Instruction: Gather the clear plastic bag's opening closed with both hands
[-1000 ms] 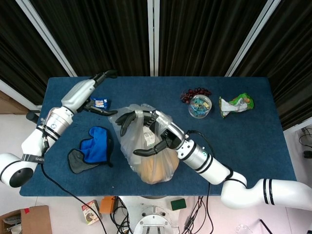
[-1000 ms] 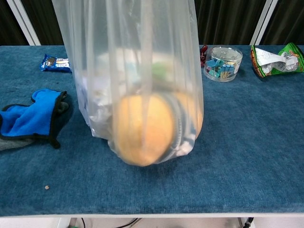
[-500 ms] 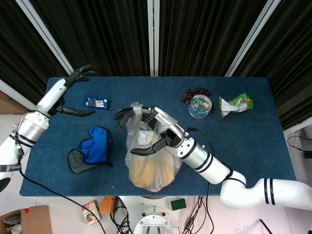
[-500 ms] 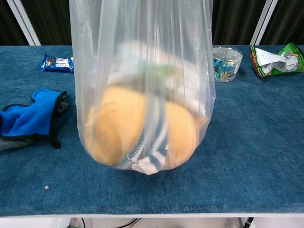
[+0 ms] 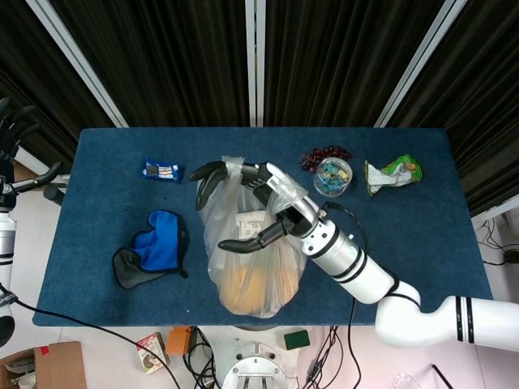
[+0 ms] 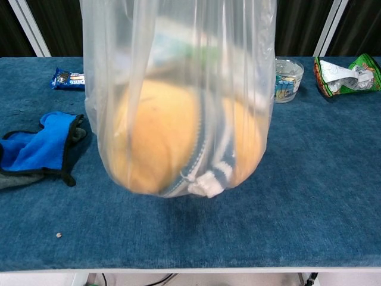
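The clear plastic bag [image 5: 253, 263] hangs from my right hand [image 5: 258, 207], which grips its gathered top from the right, fingers curled around the neck. In the chest view the bag [image 6: 178, 107] fills the middle and hangs just above the blue table. Inside it are an orange rounded thing, a striped knitted piece and a white and green packet. My left hand [image 5: 13, 150] is at the far left edge of the head view, beyond the table's side, fingers spread and holding nothing. It is far from the bag. Neither hand shows in the chest view.
A blue and grey glove [image 5: 152, 250] lies left of the bag. A small blue snack packet [image 5: 160, 170] sits at the back left. At the back right are dark grapes [image 5: 324, 153], a clear tub [image 5: 333, 176] and a green snack bag [image 5: 395, 173].
My left arm has swung away from the bag, out past the table's left side. My right hand has raised the bag, which now hangs higher and closer to the chest camera.
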`<action>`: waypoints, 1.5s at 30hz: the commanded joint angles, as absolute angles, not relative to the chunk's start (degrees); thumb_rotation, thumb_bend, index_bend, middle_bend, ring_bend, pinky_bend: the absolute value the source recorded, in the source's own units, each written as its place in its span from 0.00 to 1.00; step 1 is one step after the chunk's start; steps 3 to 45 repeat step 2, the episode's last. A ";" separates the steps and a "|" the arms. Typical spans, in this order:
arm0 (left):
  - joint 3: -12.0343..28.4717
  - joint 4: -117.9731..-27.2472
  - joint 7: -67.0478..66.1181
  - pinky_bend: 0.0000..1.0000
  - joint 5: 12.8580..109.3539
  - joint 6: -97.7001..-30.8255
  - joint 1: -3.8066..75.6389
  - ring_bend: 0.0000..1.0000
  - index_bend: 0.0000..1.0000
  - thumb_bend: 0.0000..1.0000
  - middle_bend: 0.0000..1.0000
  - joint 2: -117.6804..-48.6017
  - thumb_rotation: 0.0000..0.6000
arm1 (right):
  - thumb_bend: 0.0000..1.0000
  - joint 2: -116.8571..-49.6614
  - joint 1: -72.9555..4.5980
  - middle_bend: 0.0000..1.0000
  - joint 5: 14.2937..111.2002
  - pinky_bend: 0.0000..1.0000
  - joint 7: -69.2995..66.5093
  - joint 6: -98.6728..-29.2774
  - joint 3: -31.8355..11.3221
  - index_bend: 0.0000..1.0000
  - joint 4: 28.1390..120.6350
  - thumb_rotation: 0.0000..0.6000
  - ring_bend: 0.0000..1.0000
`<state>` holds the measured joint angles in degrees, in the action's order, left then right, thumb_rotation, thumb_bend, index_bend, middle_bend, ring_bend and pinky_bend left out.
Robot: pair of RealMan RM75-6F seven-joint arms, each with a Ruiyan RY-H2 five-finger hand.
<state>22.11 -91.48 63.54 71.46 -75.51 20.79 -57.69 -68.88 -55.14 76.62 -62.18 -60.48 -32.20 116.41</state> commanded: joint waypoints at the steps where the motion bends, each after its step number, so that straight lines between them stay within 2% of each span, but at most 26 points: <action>1: 20.90 -88.54 66.91 0.19 71.34 -75.61 18.79 0.08 0.07 0.15 0.17 -59.71 1.00 | 0.15 -68.09 -54.92 0.44 76.06 0.19 -61.93 -60.49 -33.11 0.42 116.72 0.95 0.23; 45: 20.59 -88.05 67.53 0.19 71.63 -75.48 18.56 0.08 0.08 0.15 0.17 -60.05 1.00 | 0.15 -67.84 -54.87 0.44 75.88 0.19 -61.91 -60.50 -33.44 0.42 116.75 0.95 0.23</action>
